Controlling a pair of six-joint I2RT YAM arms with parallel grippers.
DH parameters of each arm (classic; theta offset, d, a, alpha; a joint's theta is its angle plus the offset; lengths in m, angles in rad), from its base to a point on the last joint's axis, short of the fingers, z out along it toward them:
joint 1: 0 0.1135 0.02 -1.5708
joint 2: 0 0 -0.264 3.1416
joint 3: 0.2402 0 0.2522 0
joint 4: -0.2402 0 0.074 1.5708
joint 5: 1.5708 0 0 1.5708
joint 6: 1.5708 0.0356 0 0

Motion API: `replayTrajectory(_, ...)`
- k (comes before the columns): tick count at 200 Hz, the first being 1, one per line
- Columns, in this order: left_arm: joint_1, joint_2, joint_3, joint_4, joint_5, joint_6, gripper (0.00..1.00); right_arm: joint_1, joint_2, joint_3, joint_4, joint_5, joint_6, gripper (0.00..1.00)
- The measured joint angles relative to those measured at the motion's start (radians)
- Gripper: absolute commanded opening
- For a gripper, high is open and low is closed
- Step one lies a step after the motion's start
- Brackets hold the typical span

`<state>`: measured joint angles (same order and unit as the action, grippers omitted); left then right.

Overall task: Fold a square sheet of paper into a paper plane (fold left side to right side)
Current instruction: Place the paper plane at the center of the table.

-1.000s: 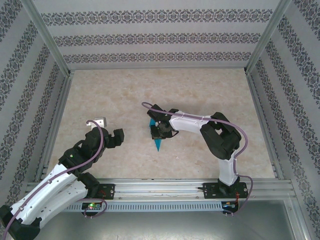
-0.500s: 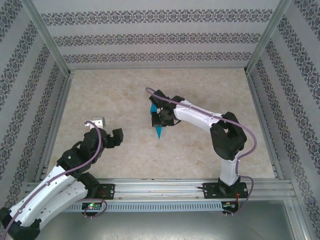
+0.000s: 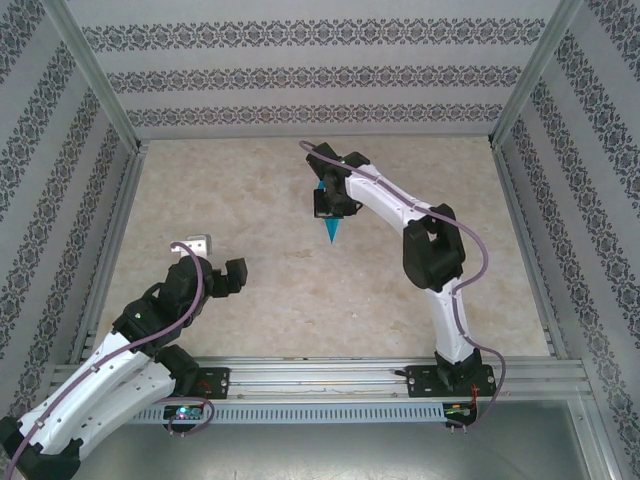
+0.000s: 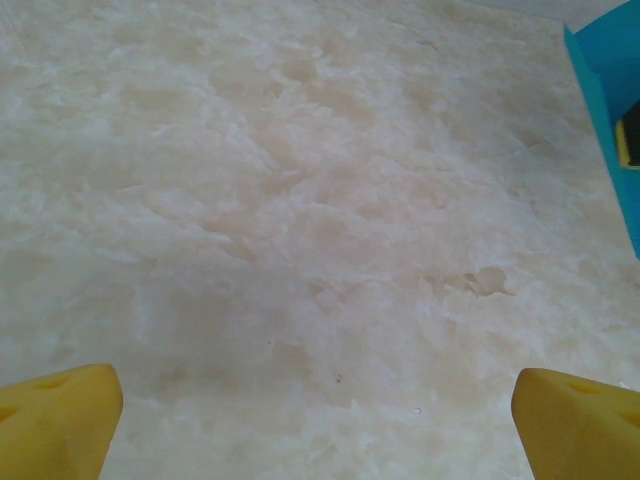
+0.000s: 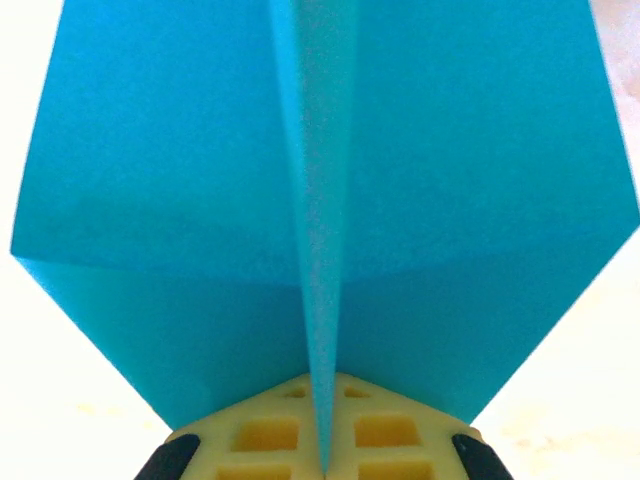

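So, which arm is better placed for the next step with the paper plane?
Right: the right gripper is shut on the paper plane. The left gripper is open over the table, apart from it.

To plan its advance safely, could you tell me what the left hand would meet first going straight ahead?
Probably the bare beige marbled tabletop, depth being unclear; the teal-blue folded paper lies off to the right.

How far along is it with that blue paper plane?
Folding looks mostly done: the paper plane has a centre ridge and two wings. The right claw pinches that ridge; the left claw hangs open. Remaining: probably setting it down.
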<state>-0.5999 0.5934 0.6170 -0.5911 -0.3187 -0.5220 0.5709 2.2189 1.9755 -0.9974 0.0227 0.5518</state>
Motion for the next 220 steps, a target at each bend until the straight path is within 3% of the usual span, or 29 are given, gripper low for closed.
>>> replayTrajectory(84, 0.000, -0.006, -0.011, 0.072, 0.122, 0.056, 1.00, -0.011, 0.166, 0.222, -0.137, 0.023, -0.010, 0.00)
replayTrajectory(220, 0.000, -0.002, -0.019, 0.083, 0.132, 0.063, 1.00, -0.010, 0.260, 0.268, -0.165, 0.040, -0.009, 0.01)
